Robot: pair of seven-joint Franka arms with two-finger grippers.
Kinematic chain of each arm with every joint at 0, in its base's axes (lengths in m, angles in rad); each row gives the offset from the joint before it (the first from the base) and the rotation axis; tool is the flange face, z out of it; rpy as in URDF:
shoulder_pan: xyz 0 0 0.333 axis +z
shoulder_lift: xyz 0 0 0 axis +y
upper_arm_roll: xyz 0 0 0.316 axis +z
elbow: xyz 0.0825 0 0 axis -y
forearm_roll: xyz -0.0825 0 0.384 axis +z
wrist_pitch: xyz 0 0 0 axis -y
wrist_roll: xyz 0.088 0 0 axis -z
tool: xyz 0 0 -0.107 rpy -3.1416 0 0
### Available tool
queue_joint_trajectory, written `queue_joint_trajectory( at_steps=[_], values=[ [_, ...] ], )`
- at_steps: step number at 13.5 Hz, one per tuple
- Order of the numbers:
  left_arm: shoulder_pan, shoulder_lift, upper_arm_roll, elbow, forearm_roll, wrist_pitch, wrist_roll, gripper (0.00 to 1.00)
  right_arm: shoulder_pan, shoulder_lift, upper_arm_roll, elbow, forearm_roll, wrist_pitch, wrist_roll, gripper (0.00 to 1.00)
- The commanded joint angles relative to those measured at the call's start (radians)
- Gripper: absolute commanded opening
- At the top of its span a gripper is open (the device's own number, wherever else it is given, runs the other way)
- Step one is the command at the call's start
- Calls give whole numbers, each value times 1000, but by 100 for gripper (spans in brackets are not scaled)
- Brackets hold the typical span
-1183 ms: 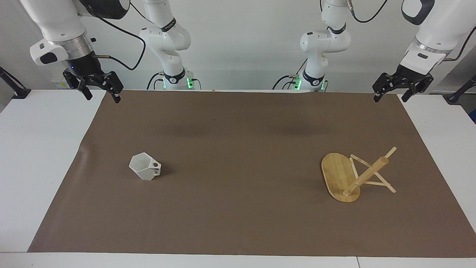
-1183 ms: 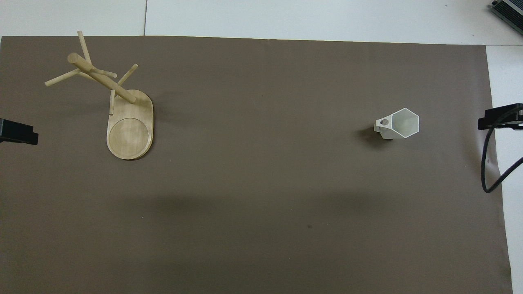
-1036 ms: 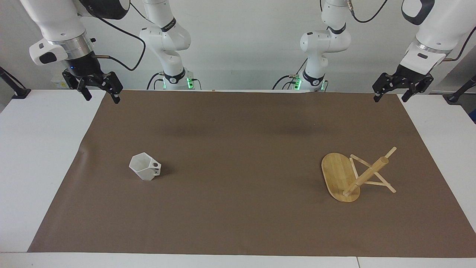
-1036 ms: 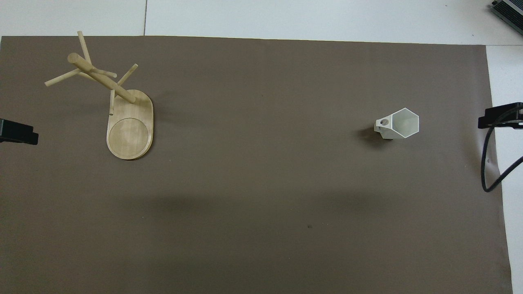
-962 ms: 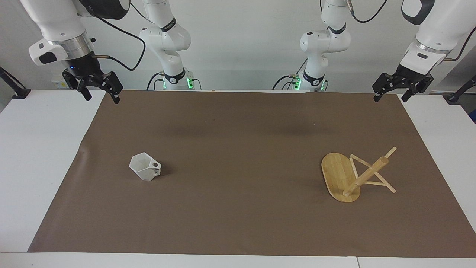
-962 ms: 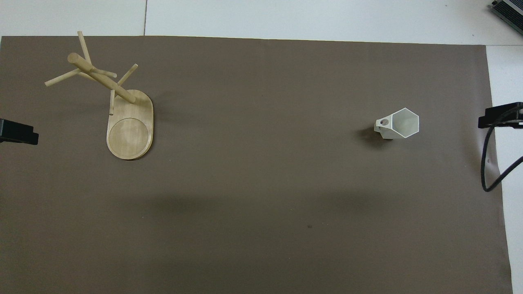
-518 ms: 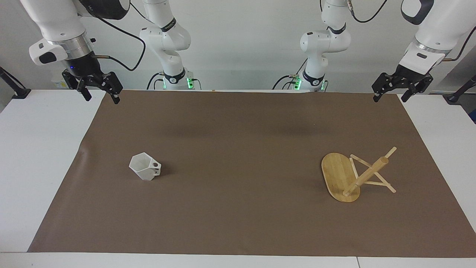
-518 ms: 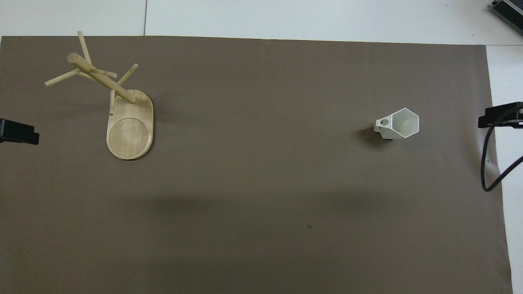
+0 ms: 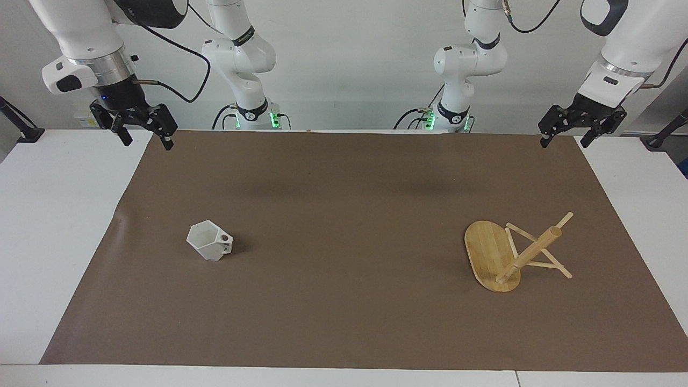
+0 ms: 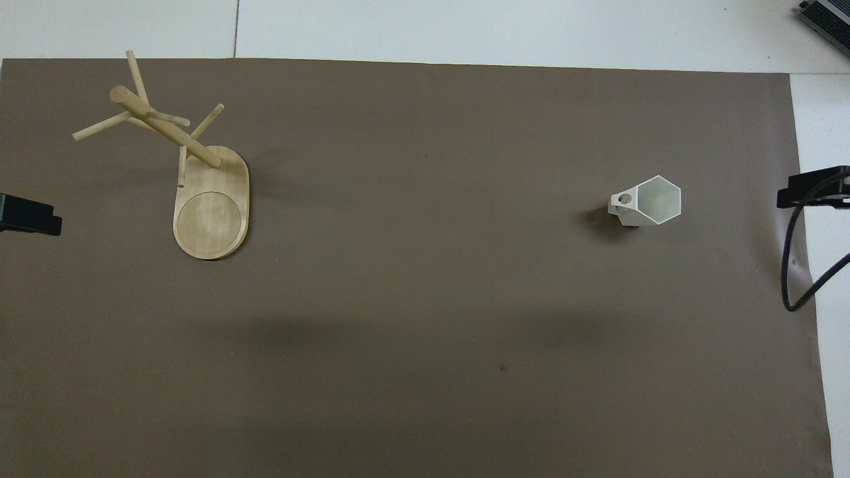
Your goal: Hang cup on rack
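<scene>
The cup stands upright on the brown mat, toward the right arm's end of the counter and well apart from the rack, which stands at the left arm's end. Its blocky handle, pierced by a round hole, points toward the rack.

It looks small, thin-walled and rigid, so probably light and easy to lift, but hard and smooth: the flat faceted sides may slip or twist under a narrow pinch, and it could tip if nudged. The best hold seems to be across two parallel faces of the wall or over the rim, pinching one wall from inside and out on the side away from the handle. That leaves the handle's hole free for a peg. Gripping the handle itself would block the hole.

The rack's pegs are thin sticks slanting upward off the thick post, and the rack looks light too, so a careless push with the cup might shift it.

The right tool hangs with its fingers spread, pinching nothing, high over the mat's side edge at the cup's end. The left tool hangs likewise spread and empty high over the mat's side edge at the rack's end. Neither is near the cup.
</scene>
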Motion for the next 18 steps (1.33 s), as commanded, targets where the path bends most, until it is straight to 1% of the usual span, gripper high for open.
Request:
queue_joint_trajectory(
  at_steps=[1, 8, 9, 11, 12, 14, 15, 18],
  values=[
    [-3, -17, 0, -16, -6, 0, 10, 100, -7, -20, 0, -30, -5, 27, -28, 100],
    [0, -17, 0, -21, -4, 5, 4, 100, -3, -25, 3, -38, -6, 22, -29, 100],
    [2, -17, 0, -21, -6, 5, 4, 100, -3, -25, 5, -39, -6, 22, -41, 100],
    [2, -17, 2, -21, -4, 6, 7, 100, -2, -26, 10, -42, -5, 27, -122, 100],
    [3, -17, 2, -21, -6, 6, 7, 100, 7, -33, 10, -72, -3, 61, -126, 100],
    [5, -17, 0, -21, -4, 6, 7, 100, 12, -72, 11, -189, -3, 199, -127, 100],
    [6, -17, 0, -21, -6, 6, 7, 100, 12, -74, 11, -235, -2, 250, -126, 100],
    [5, -17, 0, -19, -4, 6, 6, 100, 12, -27, 11, -309, -3, 397, -112, 100]
  ],
)
